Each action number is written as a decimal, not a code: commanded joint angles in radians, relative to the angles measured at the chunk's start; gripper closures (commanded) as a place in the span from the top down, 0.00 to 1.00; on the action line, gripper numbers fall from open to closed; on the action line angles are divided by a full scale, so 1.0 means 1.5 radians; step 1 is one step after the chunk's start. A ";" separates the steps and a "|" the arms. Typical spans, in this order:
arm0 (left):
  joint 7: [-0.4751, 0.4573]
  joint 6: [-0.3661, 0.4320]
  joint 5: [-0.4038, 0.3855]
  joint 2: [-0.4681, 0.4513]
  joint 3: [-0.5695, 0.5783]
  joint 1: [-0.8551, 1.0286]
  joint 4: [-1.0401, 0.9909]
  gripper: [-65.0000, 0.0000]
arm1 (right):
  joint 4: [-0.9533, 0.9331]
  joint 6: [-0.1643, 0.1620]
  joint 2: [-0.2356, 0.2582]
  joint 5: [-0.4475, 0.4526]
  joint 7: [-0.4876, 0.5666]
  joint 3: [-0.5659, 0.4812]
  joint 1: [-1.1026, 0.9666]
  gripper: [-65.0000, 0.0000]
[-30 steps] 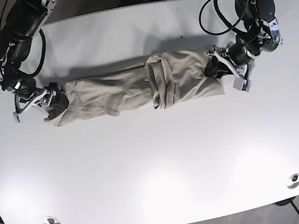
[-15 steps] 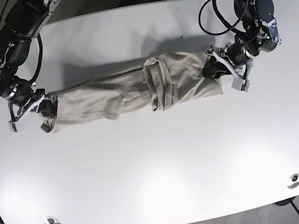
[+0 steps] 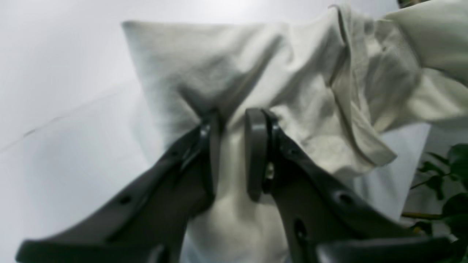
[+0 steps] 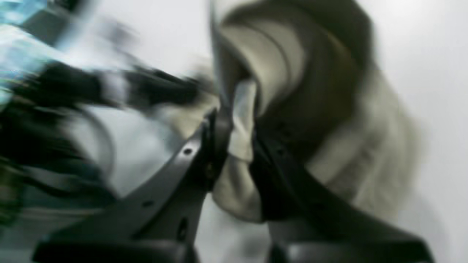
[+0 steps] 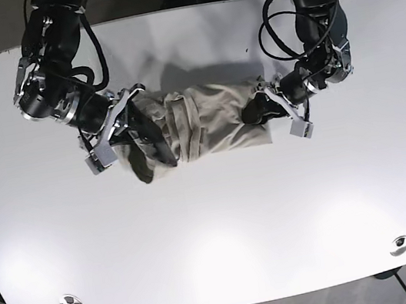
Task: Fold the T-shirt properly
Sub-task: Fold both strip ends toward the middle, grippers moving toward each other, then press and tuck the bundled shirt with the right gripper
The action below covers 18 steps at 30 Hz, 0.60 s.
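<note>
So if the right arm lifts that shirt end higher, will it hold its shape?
Probably not. The shirt drapes and creases around the right gripper, so it looks floppy. The free cloth hanging below the right gripper suggests it will sag. It seems light, since a small pinch bunches it.

- No text, label, brand, number or sign can be read in any of the three views.
- The T-shirt shows plain beige cloth with no print or tag lettering visible.
- The worktop is plain white and carries no markings that can be read.
- The right wrist view is too blurred for any lettering to be made out.
</note>
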 commanded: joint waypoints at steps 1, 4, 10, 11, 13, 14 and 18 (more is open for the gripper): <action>0.035 0.034 0.040 0.001 0.003 -0.007 -0.001 0.16 | 0.014 0.000 -0.021 0.018 0.020 -0.004 0.012 0.03; 0.035 0.058 0.039 0.003 0.003 -0.009 -0.001 0.16 | -0.003 -0.003 -0.034 0.017 0.021 -0.032 0.035 0.03; 0.036 0.059 0.039 0.021 0.003 -0.009 -0.001 0.16 | -0.081 -0.005 -0.039 -0.043 0.078 -0.124 0.083 0.03; 0.036 0.059 0.039 0.021 0.003 -0.009 -0.001 0.16 | -0.106 -0.005 -0.039 -0.052 0.102 -0.143 0.086 0.03; 0.037 0.059 0.039 0.021 0.003 -0.009 -0.001 0.16 | -0.155 -0.006 -0.037 -0.059 0.128 -0.174 0.102 0.03; 0.036 0.059 0.039 0.022 0.003 -0.009 -0.001 0.16 | -0.184 -0.006 -0.036 -0.059 0.135 -0.184 0.107 0.03; 0.036 0.059 0.038 0.035 0.003 -0.009 -0.001 0.16 | -0.271 -0.006 -0.028 -0.060 0.193 -0.220 0.120 0.03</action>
